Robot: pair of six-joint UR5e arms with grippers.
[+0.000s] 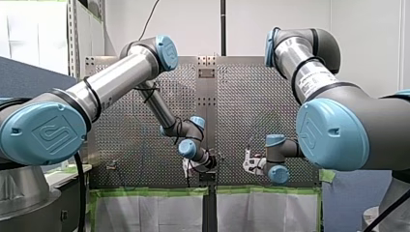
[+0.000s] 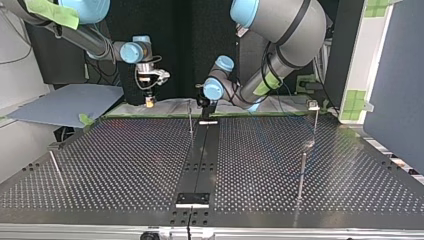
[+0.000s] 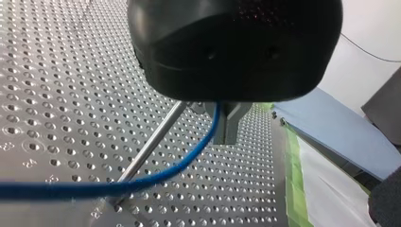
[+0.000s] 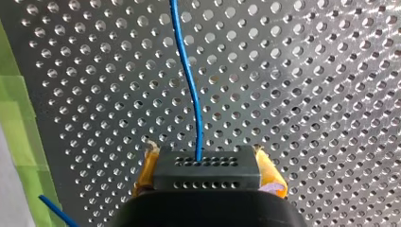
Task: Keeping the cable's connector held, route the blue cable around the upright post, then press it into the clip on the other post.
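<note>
bench: perforated metal with thin posts standing out of it; the order below follows the top view.
my right claw: narrow, with its yellow pads clamped on either flank of the black connector. It hangs low at the bench's far edge, well apart from the posts. I judge this anchors that end while the rest is led about.
blue cable: leaves the connector's face and runs off over the bench. In the left wrist view it comes across low and climbs in a curve.
upright post: near the dark centre strip. The cable crosses it close to its foot; whether it touches I cannot tell.
my left claw: narrow, pinched on the cable just beside the upright post, placed, I judge, to steer the slack round it.
clip post: at the right, well apart from both claws. Its clip sits on top, with no cable seen in it.
step: routing at the post; pressing in not yet done.
</note>
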